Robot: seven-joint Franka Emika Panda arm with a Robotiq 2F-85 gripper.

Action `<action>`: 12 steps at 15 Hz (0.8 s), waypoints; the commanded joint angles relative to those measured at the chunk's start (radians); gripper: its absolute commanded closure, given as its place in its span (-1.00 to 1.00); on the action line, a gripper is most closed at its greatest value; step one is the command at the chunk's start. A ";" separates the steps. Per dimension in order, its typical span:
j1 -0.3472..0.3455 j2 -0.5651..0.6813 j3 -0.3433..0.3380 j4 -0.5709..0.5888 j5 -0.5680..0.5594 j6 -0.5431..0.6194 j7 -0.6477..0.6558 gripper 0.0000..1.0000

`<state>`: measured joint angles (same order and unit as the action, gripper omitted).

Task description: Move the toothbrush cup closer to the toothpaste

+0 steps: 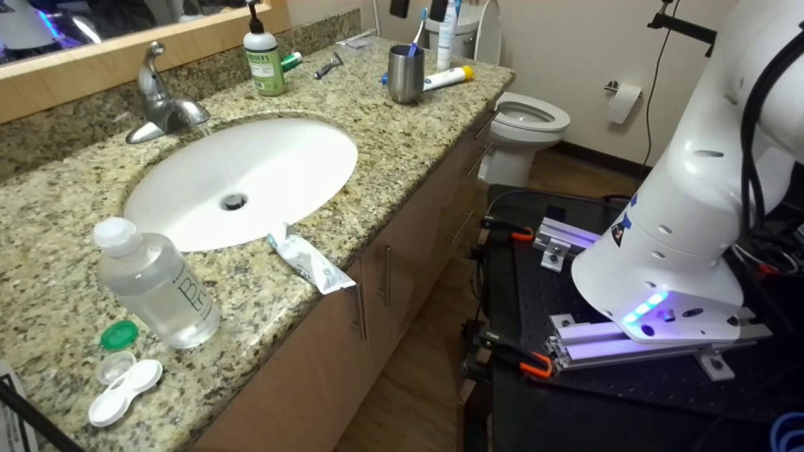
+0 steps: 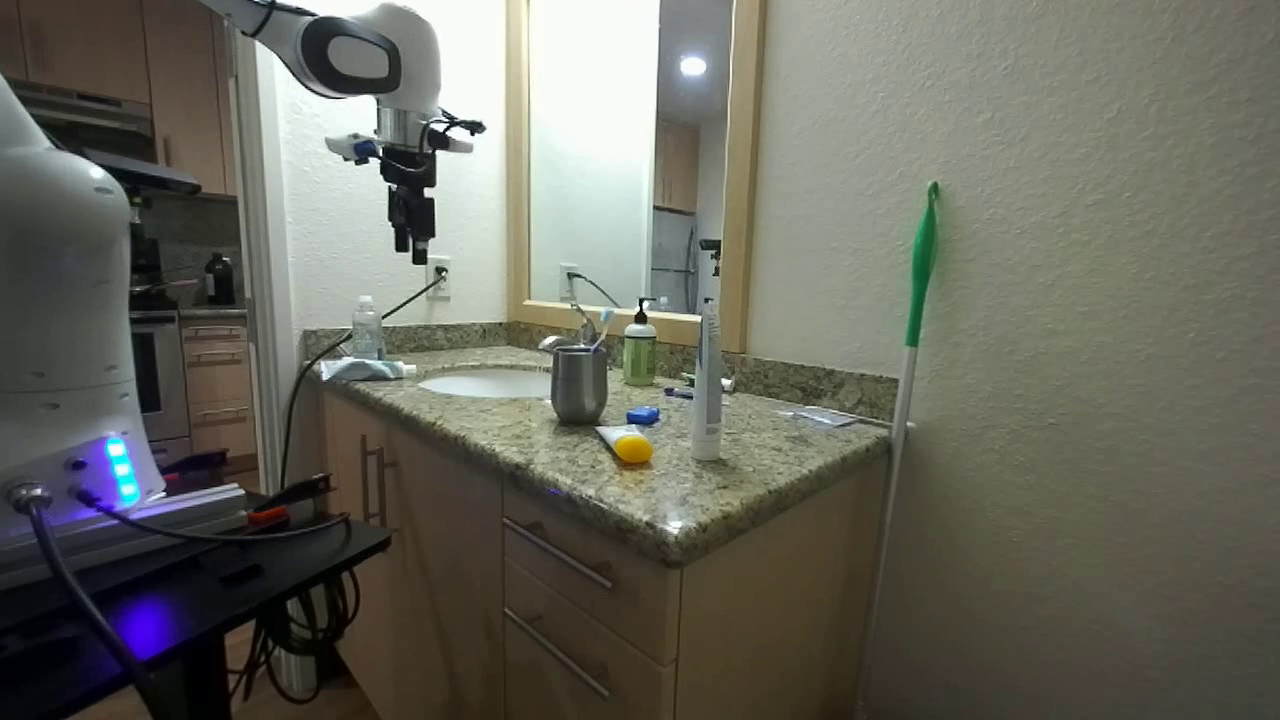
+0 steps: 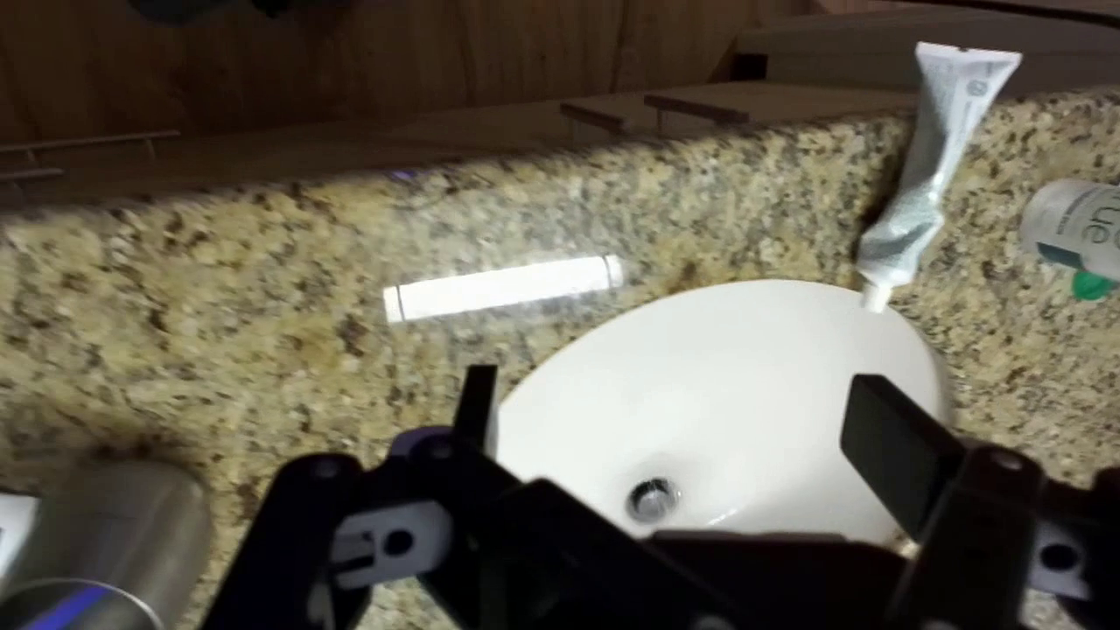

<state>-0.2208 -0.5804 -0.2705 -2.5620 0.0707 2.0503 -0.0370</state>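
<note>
Whole move pending, we judge: gripper [image 3: 672, 394] gaping wide, empty, cup [image 1: 406, 78] toward counter [image 2: 650, 505] corner, toothpaste [image 1: 313, 260] well apart over front edge.

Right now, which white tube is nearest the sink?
The crumpled white tube, lying with one end at the sink. The yellow-ended tube lies by the toothbrush cup, and the upright tube stands nearby, both farther away.
</note>
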 commanded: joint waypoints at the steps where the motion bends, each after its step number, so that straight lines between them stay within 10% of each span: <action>1: -0.107 -0.023 -0.059 -0.055 -0.107 -0.053 -0.066 -1.00; 12: -0.246 0.196 0.002 -0.042 -0.535 0.418 0.101 -1.00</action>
<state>-0.4067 -0.4574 -0.3230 -2.6282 -0.3845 2.4116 -0.0179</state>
